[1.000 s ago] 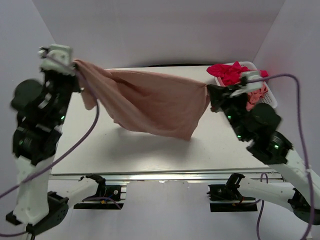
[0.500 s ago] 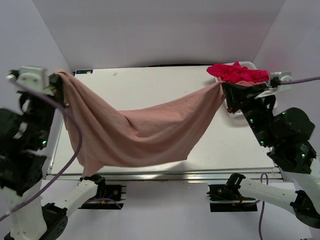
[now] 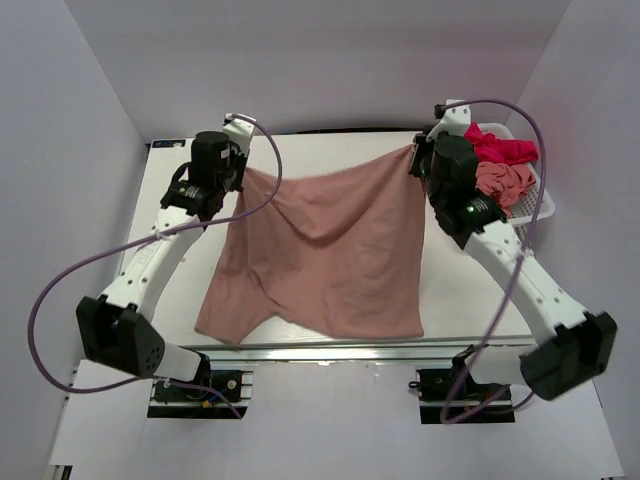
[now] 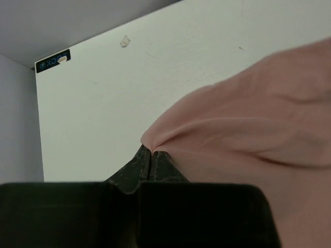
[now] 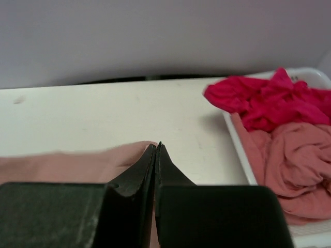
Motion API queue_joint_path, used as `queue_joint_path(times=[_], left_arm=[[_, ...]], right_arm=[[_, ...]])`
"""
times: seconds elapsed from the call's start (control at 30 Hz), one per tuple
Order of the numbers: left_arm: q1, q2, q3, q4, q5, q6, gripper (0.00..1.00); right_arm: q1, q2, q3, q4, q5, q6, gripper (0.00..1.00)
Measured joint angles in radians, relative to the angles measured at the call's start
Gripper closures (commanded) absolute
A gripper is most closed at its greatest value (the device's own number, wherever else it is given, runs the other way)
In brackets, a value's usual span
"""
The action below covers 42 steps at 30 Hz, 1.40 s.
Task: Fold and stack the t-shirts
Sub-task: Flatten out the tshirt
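Note:
A dusty salmon-pink t-shirt (image 3: 325, 245) hangs spread above the white table (image 3: 180, 200), its far edge stretched between both arms and its near edge reaching the table's front. My left gripper (image 3: 243, 170) is shut on the shirt's far left corner (image 4: 155, 139), and my right gripper (image 3: 413, 160) is shut on the far right corner (image 5: 139, 149). More t-shirts sit in the white mesh basket (image 3: 541, 198) at the back right: a magenta-red one (image 5: 264, 101) on top of a salmon-pink one (image 5: 289, 155).
The basket stands just right of my right arm, close to the right wall. Grey walls enclose the table on three sides. A small black label (image 4: 51, 58) marks the table's far left corner.
Both arms came down lower over the table, carrying the shirt. It hung in the air between them before, and still does.

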Motion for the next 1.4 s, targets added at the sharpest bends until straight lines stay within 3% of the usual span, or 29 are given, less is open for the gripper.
queue_joint_path(times=[0.1,0.23,0.27,0.33,0.37,0.4,0.47,0.5,0.53,0.8,1.03,1.2,1.4], left_arm=[[0.049,0.05,-0.009,0.103,0.009,-0.009,1.0],[0.139,0.097,-0.016,0.259,-0.002,-0.031,1.0],[0.155,0.103,-0.028,0.304,-0.018,-0.031,1.0],[0.17,0.11,-0.058,0.37,-0.049,-0.031,1.0],[0.171,0.113,-0.071,0.393,-0.065,-0.031,0.95],[0.171,0.116,-0.082,0.414,-0.078,-0.03,0.89],[0.171,0.122,-0.1,0.447,-0.098,-0.025,0.36],[0.171,0.124,-0.108,0.465,-0.103,-0.023,0.15],[0.171,0.125,-0.113,0.48,-0.109,-0.026,0.02],[0.176,0.111,-0.093,0.506,-0.129,-0.035,0.02],[0.176,-0.047,-0.076,0.339,-0.055,-0.024,0.02],[0.176,-0.206,-0.099,0.175,0.105,0.01,0.02],[0.174,-0.276,-0.221,0.034,0.185,0.084,0.02]], right_arm=[[-0.09,0.088,-0.028,0.056,-0.044,0.035,1.0],[-0.105,0.155,-0.075,0.126,-0.081,0.053,1.0],[-0.106,0.172,-0.076,0.141,-0.088,0.053,0.95],[-0.104,0.198,-0.076,0.174,-0.101,0.058,0.48],[-0.104,0.208,-0.076,0.184,-0.105,0.062,0.21],[-0.104,0.213,-0.076,0.195,-0.111,0.06,0.17],[-0.104,0.215,-0.077,0.206,-0.123,0.054,0.11],[-0.104,0.212,-0.078,0.216,-0.132,0.056,0.11],[-0.104,0.207,-0.081,0.226,-0.141,0.055,0.11],[-0.071,0.038,-0.192,0.25,-0.182,0.089,0.11],[0.0,-0.071,-0.284,0.228,-0.141,0.157,0.12],[0.009,-0.042,-0.34,0.151,-0.106,0.19,0.12],[0.009,0.038,-0.352,0.098,-0.082,0.222,0.12]])
